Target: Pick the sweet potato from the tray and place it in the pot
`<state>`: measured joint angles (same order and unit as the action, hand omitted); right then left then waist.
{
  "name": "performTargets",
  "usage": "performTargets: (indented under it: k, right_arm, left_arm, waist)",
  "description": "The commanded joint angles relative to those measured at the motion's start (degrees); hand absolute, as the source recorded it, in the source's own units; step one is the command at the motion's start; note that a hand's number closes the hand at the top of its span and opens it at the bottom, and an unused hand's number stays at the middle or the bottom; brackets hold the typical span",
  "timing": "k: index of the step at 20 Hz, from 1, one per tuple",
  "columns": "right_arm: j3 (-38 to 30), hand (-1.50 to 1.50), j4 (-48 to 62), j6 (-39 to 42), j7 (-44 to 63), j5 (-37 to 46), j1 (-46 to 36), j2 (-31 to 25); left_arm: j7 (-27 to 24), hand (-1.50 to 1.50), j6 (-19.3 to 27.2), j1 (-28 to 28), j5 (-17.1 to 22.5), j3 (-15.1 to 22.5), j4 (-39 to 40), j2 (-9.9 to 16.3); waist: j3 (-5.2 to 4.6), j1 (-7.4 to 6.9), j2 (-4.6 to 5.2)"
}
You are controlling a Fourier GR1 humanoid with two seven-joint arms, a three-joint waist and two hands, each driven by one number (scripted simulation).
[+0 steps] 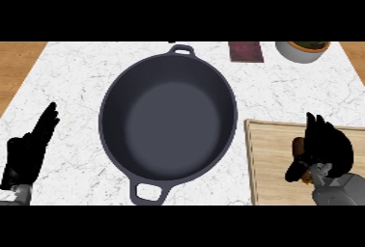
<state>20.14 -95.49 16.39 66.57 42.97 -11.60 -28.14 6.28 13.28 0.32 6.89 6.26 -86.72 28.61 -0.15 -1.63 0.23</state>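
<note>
Sweet potato sits on the tray, right of the pot; only a brown sliver shows at the left side of the right hand. Right hand is over it, fingers extended, not closed around it, thumb side toward the pot. Can't tell whether the potato is lifted off the tray or touching it.

Tray is light wood with a raised rim, its left edge just beside the pot's right wall, a narrow strip of tabletop between them. Pot is a dark oval, empty, handle loops at far and near ends, long axis running away from the robot.

Left hand is left of the pot, well apart from it, fingers straight and together, pointing up, resting near the view's edge.

Tabletop is white marble; wood surface shows past its left and right edges. Beyond the pot: a dark red book-like slab and, right of it, a white bowl cut by the frame.
</note>
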Motion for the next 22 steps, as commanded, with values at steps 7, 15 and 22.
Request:
performTargets:
  k: [7, 15, 22]
  right_arm:
    - [-1.03, -1.5, 12.51, 10.29, 11.88, 2.97, -6.15, 5.82]
    - [-2.99, -1.5, 21.79, 9.14, 10.45, 7.31, -9.17, 11.42]
    - [-5.26, -1.5, 20.79, 8.44, 9.42, 11.3, -6.27, 13.31]
  left_arm:
    - [-0.38, 0.0, -0.51, 1.32, -0.53, -0.88, -0.6, -0.06]
    - [1.76, 0.0, -0.14, -0.6, -1.27, -1.19, -0.64, -1.08]
    - [-2.63, 0.0, -2.06, 2.42, -1.16, -3.19, 1.5, -1.47]
  waist:
    - [0.08, 0.32, -0.22]
    - [0.15, 0.63, -0.04]
    - [0.11, 1.38, -0.3]
